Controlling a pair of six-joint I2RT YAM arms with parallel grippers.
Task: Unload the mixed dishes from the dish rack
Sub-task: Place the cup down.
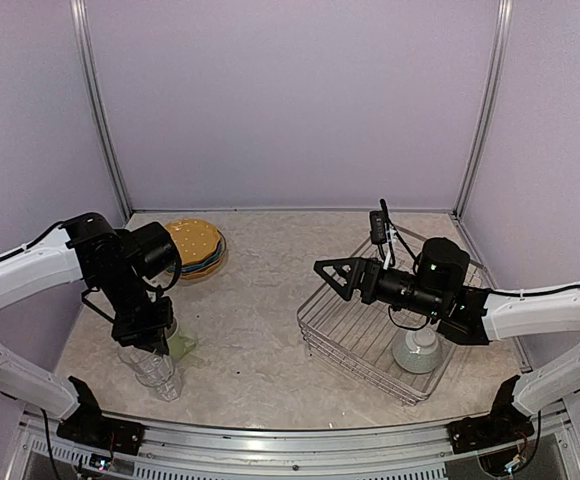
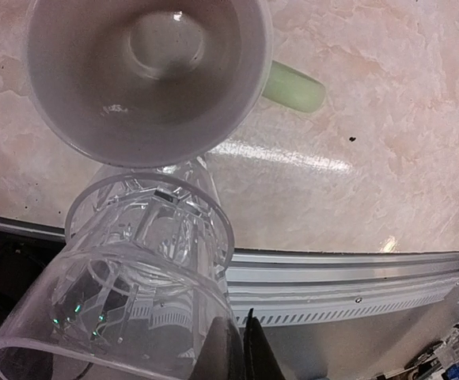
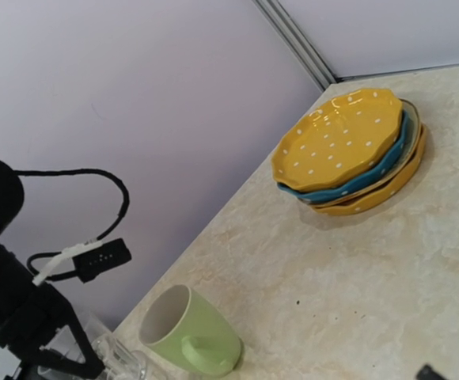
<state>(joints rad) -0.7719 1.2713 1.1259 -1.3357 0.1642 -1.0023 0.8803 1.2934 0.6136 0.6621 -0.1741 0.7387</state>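
My left gripper (image 2: 241, 348) is shut on the rim of the clear glass (image 2: 127, 277) and holds it upright, stacked in another clear glass, at the table's near-left edge, beside the pale green mug (image 2: 146, 71). The mug stands upright with its handle (image 2: 293, 87) pointing right. In the top view the glass (image 1: 155, 368) and the mug (image 1: 181, 345) lie under my left wrist. The yellow dotted and blue plates (image 1: 196, 246) are stacked at the far left and also show in the right wrist view (image 3: 348, 150). My right gripper (image 1: 332, 277) hovers open and empty over the left rim of the dish rack (image 1: 342, 330). The small bowl (image 1: 417, 350) sits inside the rack.
The metal table rail (image 2: 348, 277) runs just past the glass. Purple walls close in the left, back and right sides. The mug (image 3: 194, 332) and the left arm's cable (image 3: 79, 257) show in the right wrist view.
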